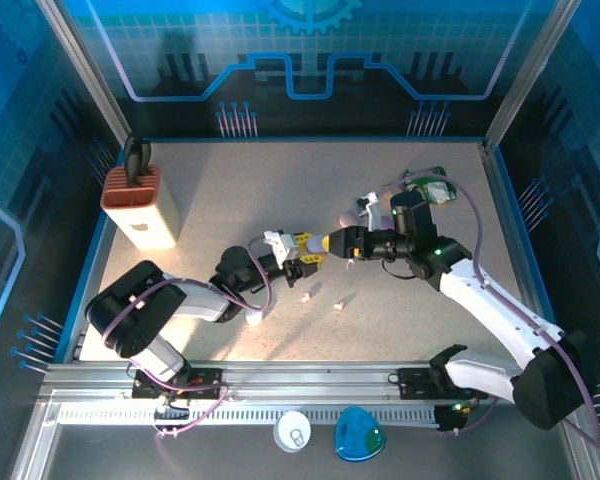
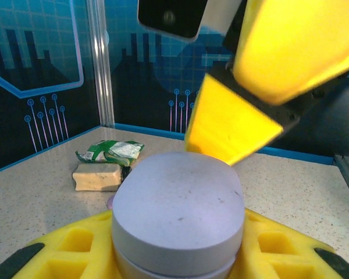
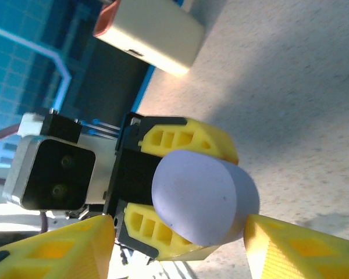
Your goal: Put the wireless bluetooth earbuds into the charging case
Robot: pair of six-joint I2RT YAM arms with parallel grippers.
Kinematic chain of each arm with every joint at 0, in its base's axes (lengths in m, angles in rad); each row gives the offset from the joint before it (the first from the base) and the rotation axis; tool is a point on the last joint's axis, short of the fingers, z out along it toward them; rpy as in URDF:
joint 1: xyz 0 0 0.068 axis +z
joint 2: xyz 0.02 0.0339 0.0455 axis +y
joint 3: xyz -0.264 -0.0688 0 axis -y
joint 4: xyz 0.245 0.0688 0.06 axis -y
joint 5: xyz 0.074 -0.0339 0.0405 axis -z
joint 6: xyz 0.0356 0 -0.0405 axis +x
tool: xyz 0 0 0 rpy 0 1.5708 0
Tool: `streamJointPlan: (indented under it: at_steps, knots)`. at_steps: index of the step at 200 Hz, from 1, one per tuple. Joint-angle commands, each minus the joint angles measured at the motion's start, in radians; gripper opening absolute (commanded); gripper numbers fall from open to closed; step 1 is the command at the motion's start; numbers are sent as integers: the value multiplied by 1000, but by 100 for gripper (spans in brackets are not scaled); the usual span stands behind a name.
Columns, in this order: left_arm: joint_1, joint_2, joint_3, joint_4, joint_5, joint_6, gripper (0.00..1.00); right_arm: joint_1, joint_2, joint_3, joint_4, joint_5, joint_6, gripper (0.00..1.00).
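Note:
My left gripper is shut on a lilac pebble-shaped charging case, held off the table with its lid down. That case sits between the left gripper's yellow fingers. My right gripper faces it nose to nose, open, its wide-spread fingertips flanking the case's end without touching. Its yellow fingers loom just behind the case. Two tiny pale pink earbuds lie on the table below the grippers. A small white bud-like piece lies by the left arm.
A tan box with an orange top stands at the left. A green snack packet on a beige block lies at the back right, with a small pink item near it. A white puck and a blue dome sit beyond the front rail.

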Motion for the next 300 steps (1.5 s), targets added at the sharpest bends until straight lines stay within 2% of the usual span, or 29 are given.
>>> streamJointPlan:
  at_steps: [1, 43, 82, 114, 124, 137, 152, 178, 221, 259, 300]
  knots:
    - [-10, -38, 32, 43, 36, -32, 26, -4, 12, -64, 208, -133, 140, 61]
    - [-18, -26, 42, 42, 29, -33, 26, -5, 52, -99, 330, -164, 223, 59]
    - [-21, -20, 40, 43, 44, -22, 26, -12, 56, -119, 381, -162, 274, 37]
    - [-22, -22, 32, 43, 49, -6, 27, -24, 56, -133, 382, -151, 275, 27]
    - [-22, -23, 29, 43, 47, 2, 31, -30, 51, -140, 383, -143, 274, 26]
    - [-22, -28, 22, 43, 42, 17, 45, -41, 43, -150, 382, -127, 270, 25]
    - [-22, -31, 12, 43, 38, 33, 53, -61, 32, -162, 374, -107, 262, 24]
    - [-21, -32, -11, 41, 39, 49, 74, -113, 32, -192, 357, -89, 247, 23]
    - [-21, -88, -67, -62, 34, 74, 85, -241, 67, -261, 277, -26, 170, 23]
    - [-22, -210, -71, -327, 55, 140, 94, -338, 113, -318, 197, 81, 81, 23]
    - [-23, -291, -66, -504, 63, 155, 99, -400, 225, -388, 248, 111, 47, 24]
